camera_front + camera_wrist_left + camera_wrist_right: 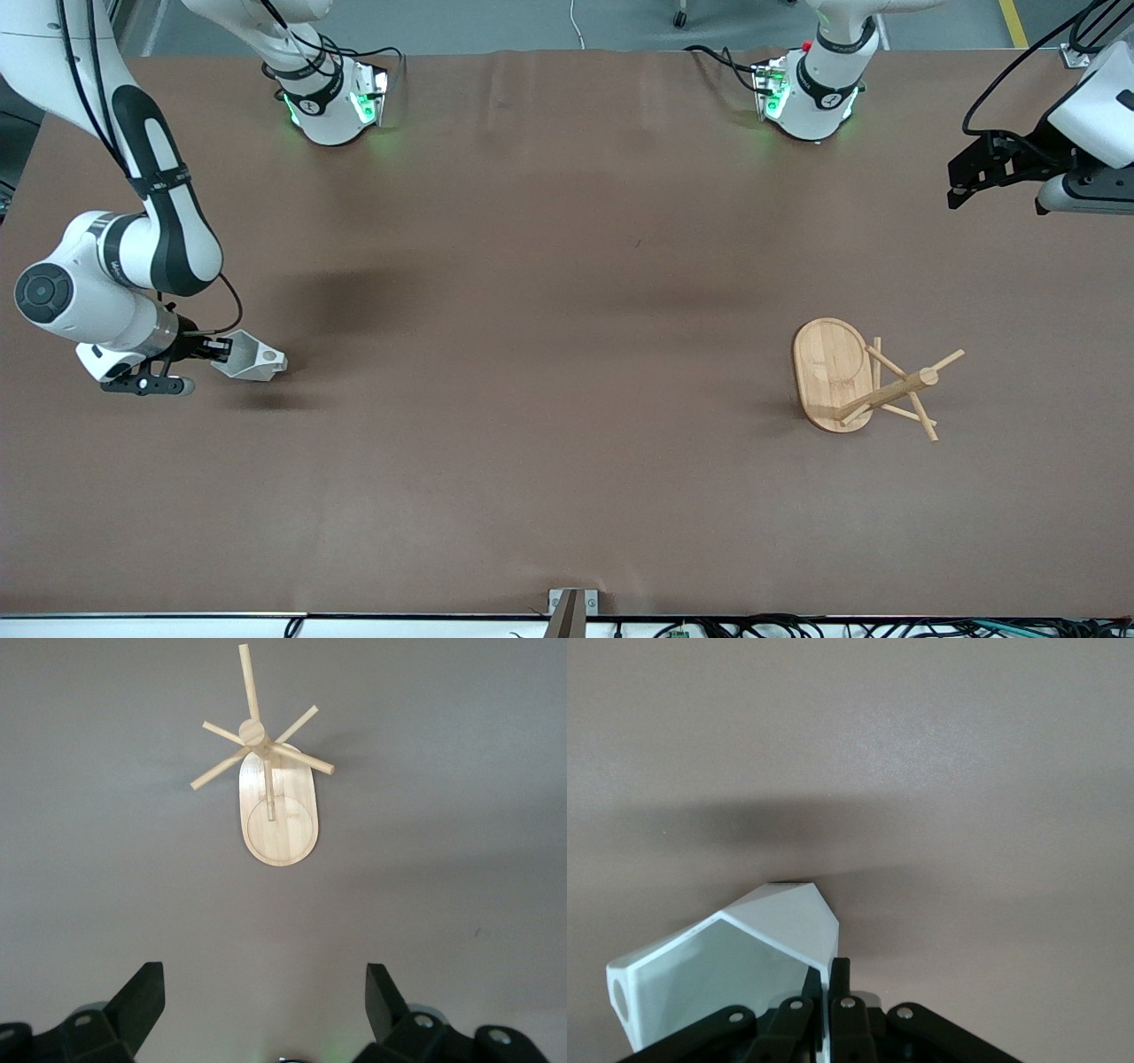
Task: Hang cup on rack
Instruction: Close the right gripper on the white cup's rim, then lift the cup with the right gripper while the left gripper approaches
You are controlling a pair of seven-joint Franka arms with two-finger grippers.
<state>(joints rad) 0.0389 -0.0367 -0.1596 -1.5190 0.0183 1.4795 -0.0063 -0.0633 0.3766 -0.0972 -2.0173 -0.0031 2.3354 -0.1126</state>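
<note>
The front view looked steeply down from high above the table's near edge, facing the bases. The left wrist view gazed down from well above the light bamboo peg rack, shared with the front view. The right wrist view sat close against the small white faceted cup, also seen from the front.

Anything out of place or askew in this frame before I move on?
Nothing stands out. The rack stands upright on the table near the left arm's end. The right gripper pinches the white cup's rim near the right arm's end, the cup tipped sideways. The left gripper hangs open over bare table.
</note>
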